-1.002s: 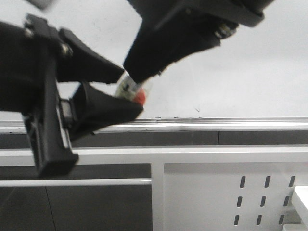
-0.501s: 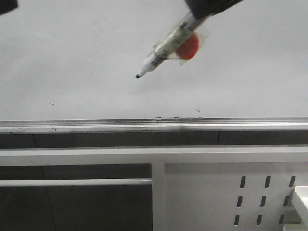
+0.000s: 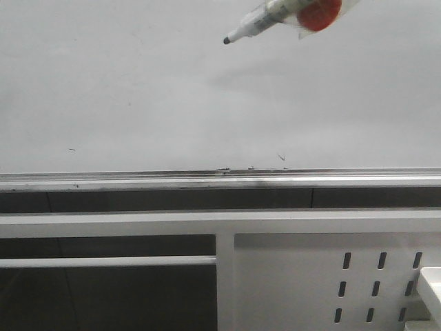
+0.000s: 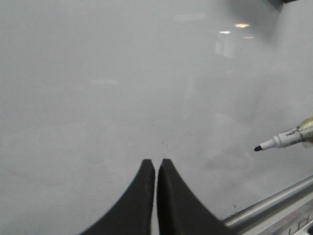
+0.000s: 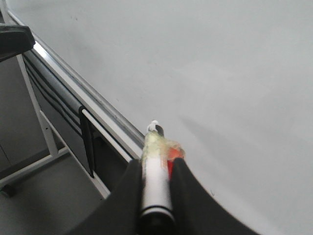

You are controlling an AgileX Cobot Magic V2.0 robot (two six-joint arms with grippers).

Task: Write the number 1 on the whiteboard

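— What did the right gripper (image 5: 155,188) hold?
— A marker pen (image 5: 155,166), clamped between its black fingers (image 5: 188,196), tip pointing at the whiteboard (image 5: 220,63).
— And beside it?
— The silver tray rail (image 5: 93,100) ran along the board's edge.

The front view faces the large glossy white-grey whiteboard (image 3: 138,96) squarely, close up. Both wrist views look obliquely along it from nearby; all three share its silver metal tray rail (image 3: 207,178).
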